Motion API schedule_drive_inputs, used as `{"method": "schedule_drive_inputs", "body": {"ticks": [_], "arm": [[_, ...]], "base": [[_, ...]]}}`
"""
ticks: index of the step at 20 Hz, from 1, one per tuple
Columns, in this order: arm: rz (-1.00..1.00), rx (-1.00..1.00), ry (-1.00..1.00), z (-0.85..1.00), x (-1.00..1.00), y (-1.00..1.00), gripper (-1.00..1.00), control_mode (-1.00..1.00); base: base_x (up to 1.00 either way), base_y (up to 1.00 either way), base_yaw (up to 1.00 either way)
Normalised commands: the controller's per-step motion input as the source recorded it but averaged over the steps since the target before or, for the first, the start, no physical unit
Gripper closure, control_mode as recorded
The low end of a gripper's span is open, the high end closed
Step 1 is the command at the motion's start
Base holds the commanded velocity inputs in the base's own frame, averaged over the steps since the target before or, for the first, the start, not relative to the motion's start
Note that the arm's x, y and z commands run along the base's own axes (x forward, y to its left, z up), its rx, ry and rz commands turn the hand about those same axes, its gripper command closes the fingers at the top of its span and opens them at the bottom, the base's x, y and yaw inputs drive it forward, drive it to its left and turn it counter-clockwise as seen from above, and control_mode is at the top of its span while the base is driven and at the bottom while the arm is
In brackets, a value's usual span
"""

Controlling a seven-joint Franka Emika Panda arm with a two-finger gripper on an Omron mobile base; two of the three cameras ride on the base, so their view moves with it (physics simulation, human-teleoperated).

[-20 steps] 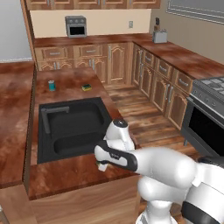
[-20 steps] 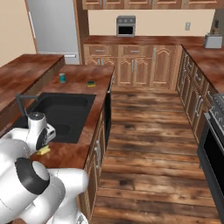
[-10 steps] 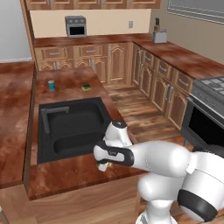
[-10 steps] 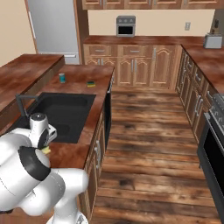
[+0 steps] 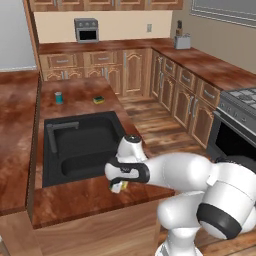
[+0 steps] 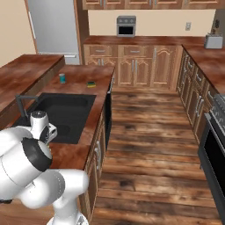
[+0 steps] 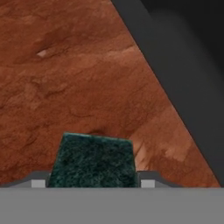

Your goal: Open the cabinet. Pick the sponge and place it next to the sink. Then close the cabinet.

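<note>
Two sponges are in front of you: one sits between the fingers of your hand (image 7: pixel 92 183), the other sponge (image 5: pixel 98 100) lies on the far part of the desk (image 5: pixel 80 200), beyond the sink (image 5: pixel 82 146) and beside a small teal cup (image 5: pixel 59 97). In the hand view the held sponge (image 7: pixel 92 161) shows its dark green scrubbing face, with a finger tip (image 7: pixel 38 182) against each side, so your hand is pinching it, the fingers about as far apart as the sponge is wide. The hand points down over the reddish-brown desk near its front edge, just beside the front rim of the black sink; that rim crosses the upper right of the hand view. From the left base view a pale yellow part of the sponge peeks out under the hand, very close to the desk surface; you cannot tell whether it touches. A dark tap (image 5: pixel 56 131) stands at the left rim of the sink. Brown wall cabinets (image 6: pixel 132 4) run along the top edge of the right base view, their doors shut
</note>
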Motion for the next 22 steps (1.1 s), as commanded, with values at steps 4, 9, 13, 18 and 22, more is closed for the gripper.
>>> {"method": "schedule_drive_inputs", "body": {"ticks": [4, 9, 13, 18, 22], "arm": [[0.0, 0.0, 0.0, 0.0, 0.0, 0.0, 1.0, -1.0], [0.0, 0.0, 0.0, 0.0, 0.0, 0.0, -1.0, -1.0], [0.0, 0.0, 0.0, 0.0, 0.0, 0.0, -1.0, -1.0], [0.0, 0.0, 0.0, 0.0, 0.0, 0.0, -1.0, -1.0], [0.0, 0.0, 0.0, 0.0, -0.02, 0.0, -1.0, -1.0]], "base": [[0.0, 0.0, 0.0], [0.0, 0.0, 0.0], [0.0, 0.0, 0.0], [0.0, 0.0, 0.0], [0.0, 0.0, 0.0]]}}
